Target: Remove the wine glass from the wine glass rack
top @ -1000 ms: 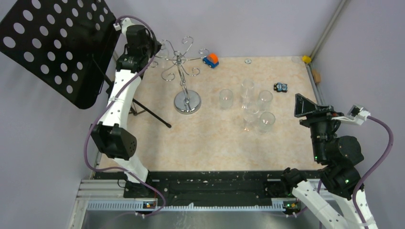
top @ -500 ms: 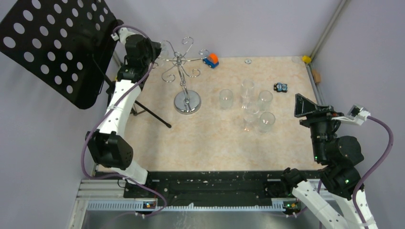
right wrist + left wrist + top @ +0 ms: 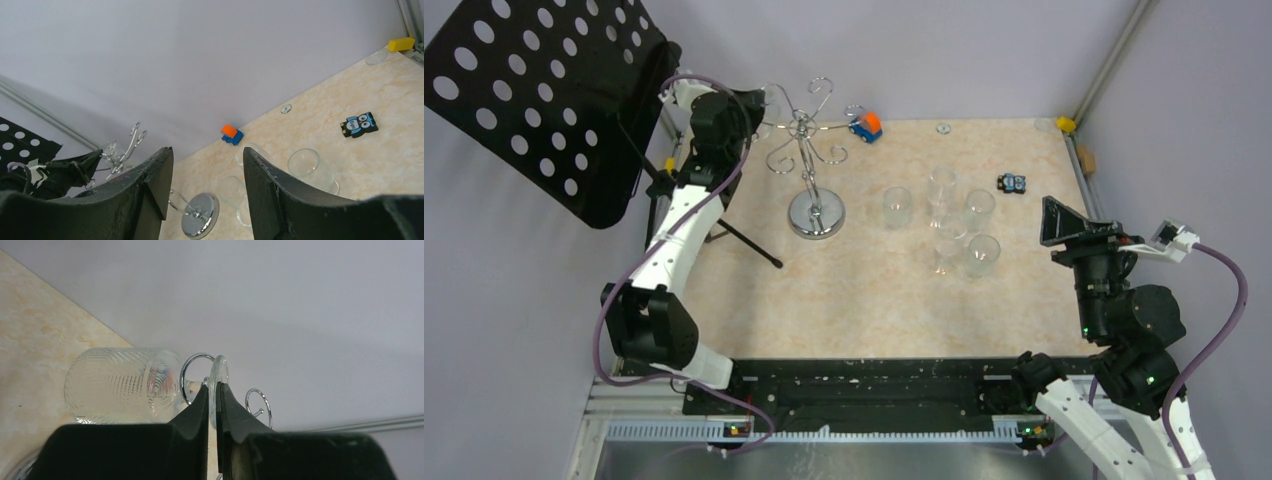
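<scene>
Overhead view: wine glass rack [image 3: 807, 150] stands upright at the far left of the table [image 3: 874, 300], with the left gripper [image 3: 759, 104] at its scroll arms.
Left wrist view: jaws pinch the foot of the wine glass [image 3: 120, 385], which is against a chrome scroll.
Right wrist view: right gripper [image 3: 207, 185] is parted and empty.
</scene>
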